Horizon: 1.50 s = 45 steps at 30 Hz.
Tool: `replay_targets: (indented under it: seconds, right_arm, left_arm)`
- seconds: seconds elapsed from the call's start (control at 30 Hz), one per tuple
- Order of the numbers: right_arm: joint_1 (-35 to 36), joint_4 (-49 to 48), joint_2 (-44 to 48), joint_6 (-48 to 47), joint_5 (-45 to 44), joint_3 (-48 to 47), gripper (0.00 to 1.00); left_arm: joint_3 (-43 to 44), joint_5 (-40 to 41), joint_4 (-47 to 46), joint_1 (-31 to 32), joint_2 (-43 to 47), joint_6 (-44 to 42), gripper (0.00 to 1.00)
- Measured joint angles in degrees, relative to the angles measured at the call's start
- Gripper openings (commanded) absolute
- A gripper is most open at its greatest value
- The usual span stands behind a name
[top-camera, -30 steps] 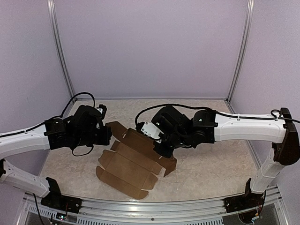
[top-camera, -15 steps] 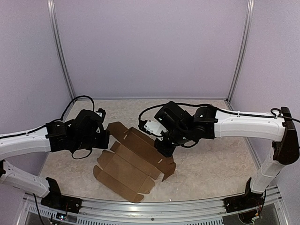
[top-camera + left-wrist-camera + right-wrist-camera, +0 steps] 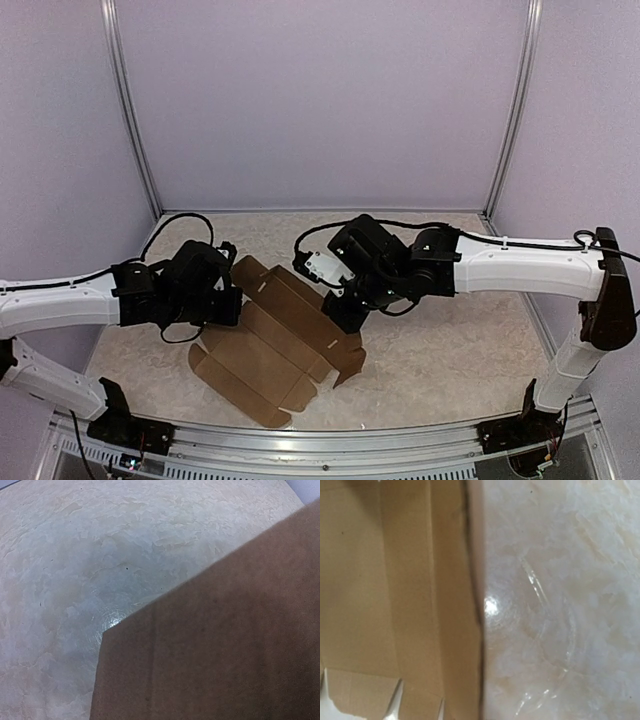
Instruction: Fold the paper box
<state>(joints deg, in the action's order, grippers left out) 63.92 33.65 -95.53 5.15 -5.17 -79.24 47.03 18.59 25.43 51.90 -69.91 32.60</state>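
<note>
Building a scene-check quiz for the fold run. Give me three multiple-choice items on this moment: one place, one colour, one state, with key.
1. Where is the paper box?
A. Against the back wall
B. Over the table, between the left gripper and the right gripper
C. Across the front rail

2. What colour is the paper box?
A. White
B. Blue
C. Brown

3. What state is the paper box in?
A. An unfolded die-cut sheet, flaps spread out
B. A closed carton
C. A crumpled ball

Key:
1 B: the top view shows it held up over the table with a gripper at each side.
2 C: it is plain brown in all three views.
3 A: panels and flaps lie opened out, with no closed walls.
</note>
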Motion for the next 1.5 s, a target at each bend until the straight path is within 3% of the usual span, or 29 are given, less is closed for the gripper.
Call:
replay_targets:
  seconds: [0.7,1.5]
  right_arm:
    - [-0.72,-4.24,-0.37,2.69,0.02,2.29,0.0]
    - [-1.88,-4.76,-1.7,-1.53,-8.02,3.06,0.0]
  left_arm:
    - [-0.28,-2.32,-5.33,0.0,-8.92,-0.11,0.0]
    - [0.98,-3.13,-0.61,0.0,-1.27,-3.02,0.0]
